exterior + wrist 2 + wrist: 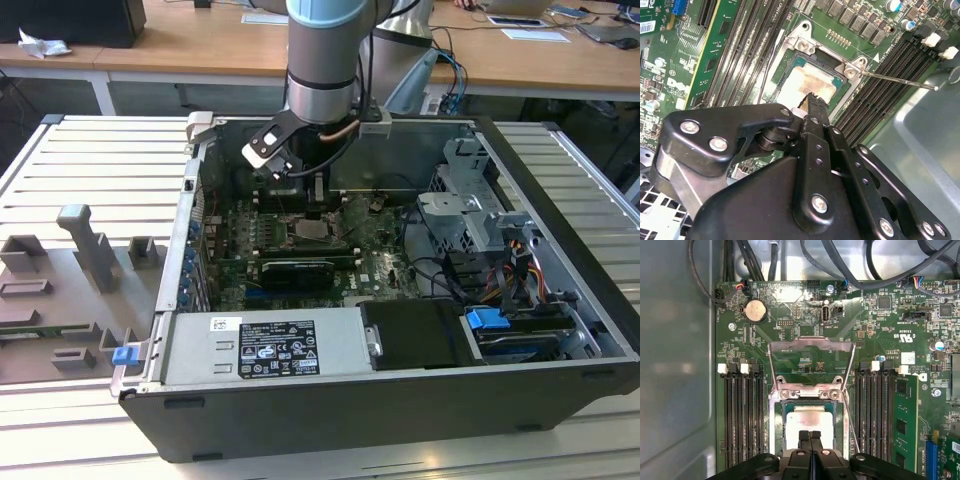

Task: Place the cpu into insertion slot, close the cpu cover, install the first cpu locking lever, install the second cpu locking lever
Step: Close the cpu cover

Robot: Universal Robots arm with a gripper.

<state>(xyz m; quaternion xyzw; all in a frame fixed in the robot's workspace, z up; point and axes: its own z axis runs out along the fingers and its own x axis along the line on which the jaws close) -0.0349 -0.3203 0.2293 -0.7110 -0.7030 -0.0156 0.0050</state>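
Observation:
The cpu [810, 416], with a pale silvery top, lies flat in the insertion slot [774, 415] on the green motherboard; it also appears in the second wrist view [807, 82]. My gripper [810, 434] hovers just over the chip's near edge, its black fingertips [813, 99] pressed together with nothing visible between them. The cpu cover [810, 345] is swung open away from the socket, and board parts show through its window. A thin locking lever [900, 80] juts out unlatched beside the socket. In the exterior view the gripper [315, 190] reaches down into the open computer case above the socket [312, 230].
Black memory slots [742, 420] flank the socket, and a green memory module [901, 425] stands on one side. A coin battery [755, 311] and cables [790, 260] lie beyond the cover. The case holds a drive cage [470, 200], a black card [295, 270] and a power supply [270, 345].

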